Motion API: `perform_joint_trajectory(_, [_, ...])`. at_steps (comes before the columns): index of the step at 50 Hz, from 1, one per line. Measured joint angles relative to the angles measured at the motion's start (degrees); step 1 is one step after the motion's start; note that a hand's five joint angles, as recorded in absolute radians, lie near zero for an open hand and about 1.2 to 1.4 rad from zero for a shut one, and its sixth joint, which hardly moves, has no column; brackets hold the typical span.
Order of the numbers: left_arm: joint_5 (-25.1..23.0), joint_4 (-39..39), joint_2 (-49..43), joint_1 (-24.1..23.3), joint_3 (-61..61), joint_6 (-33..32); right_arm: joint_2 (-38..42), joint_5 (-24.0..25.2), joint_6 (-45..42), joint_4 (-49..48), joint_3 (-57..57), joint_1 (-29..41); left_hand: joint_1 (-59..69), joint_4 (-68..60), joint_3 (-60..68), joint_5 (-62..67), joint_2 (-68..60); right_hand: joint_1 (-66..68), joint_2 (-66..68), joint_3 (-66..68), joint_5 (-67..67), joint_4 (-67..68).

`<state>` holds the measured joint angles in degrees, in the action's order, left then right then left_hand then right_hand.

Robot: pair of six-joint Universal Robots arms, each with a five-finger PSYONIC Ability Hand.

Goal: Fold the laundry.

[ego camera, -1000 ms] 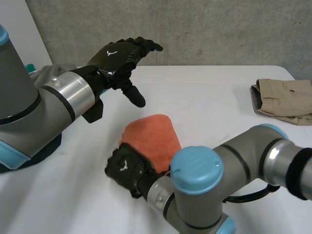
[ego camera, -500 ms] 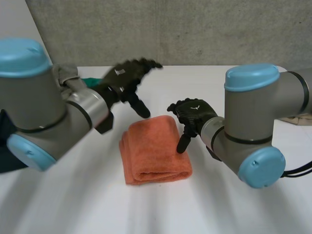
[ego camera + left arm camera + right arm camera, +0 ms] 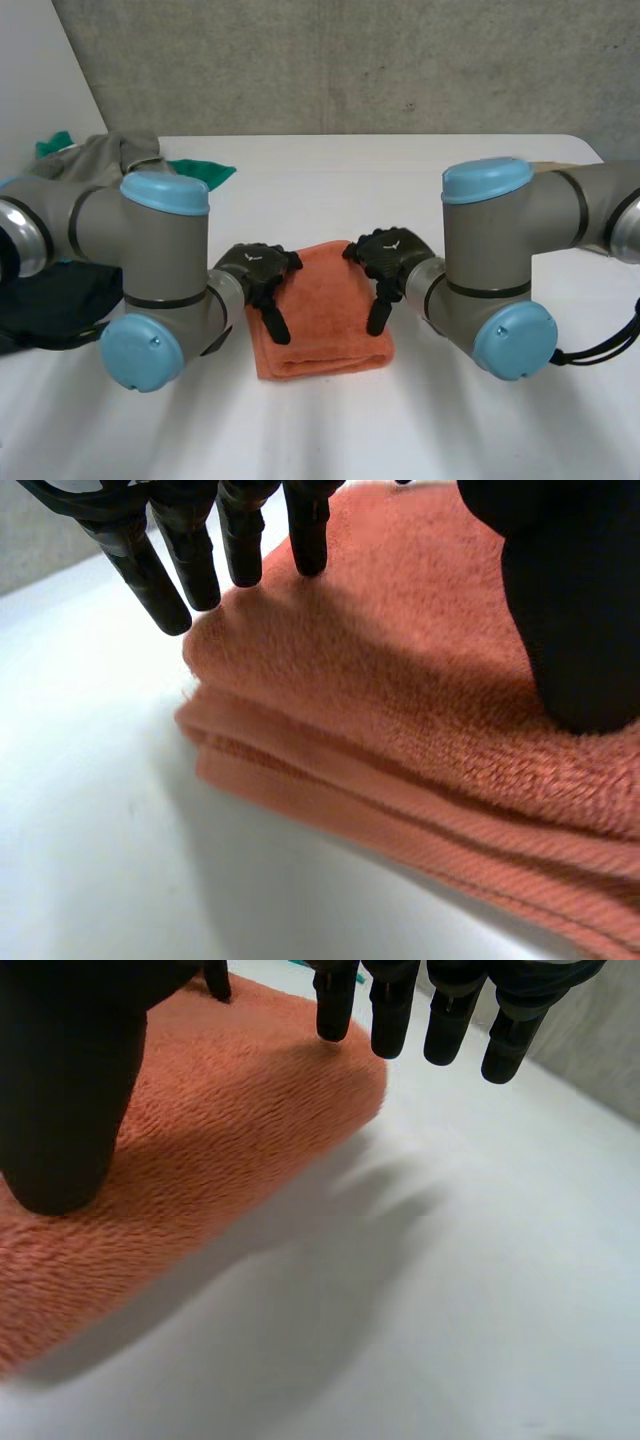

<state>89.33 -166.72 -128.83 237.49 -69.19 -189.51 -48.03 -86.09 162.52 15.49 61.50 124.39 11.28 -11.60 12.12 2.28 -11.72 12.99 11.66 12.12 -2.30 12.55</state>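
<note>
Now | folded orange towel at frame centre on worktop | left hand, right hand resting on its side edges, fingers straight, gripping nothing | risk: uneven pull, layers slipping apart

Orange towel, folded in stacked layers, flat on white table, mid-front

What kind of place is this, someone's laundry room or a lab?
Most likely a lab or test bench: a bare white table against a grey concrete wall, a robot's left hand and right hand over a folded orange towel, and a heap of clothes aside.
</note>
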Motion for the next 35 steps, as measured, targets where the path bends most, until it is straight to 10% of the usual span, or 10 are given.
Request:
perform_joint_trajectory(18, [-13.48, -2.73, 21.73, 0.83, -0.44, 3.78, -16.31, -7.57, -8.33, -14.61, 23.21, 9.17, 0.0, 0.0, 0.0, -0.01, 0.0, 0.02, 0.0, 0.0, 0.0, 0.0])
perform_joint_trajectory(27, [-32.34, -3.49, 25.15, -0.26, -0.13, 6.97, -11.3, -10.98, -7.78, -31.36, 33.31, 15.07, 0.0, 0.0, 0.0, -0.01, 0.0, 0.02, 0.0, 0.0, 0.0, 0.0])
perform_joint_trajectory(35, [-35.71, -3.61, 24.63, -1.66, -0.03, 7.37, -4.03, -16.74, -11.04, -42.9, 32.05, 16.3, 0.0, 0.0, 0.0, -0.03, 0.0, 0.02, 0.0, 0.0, 0.0, 0.0])
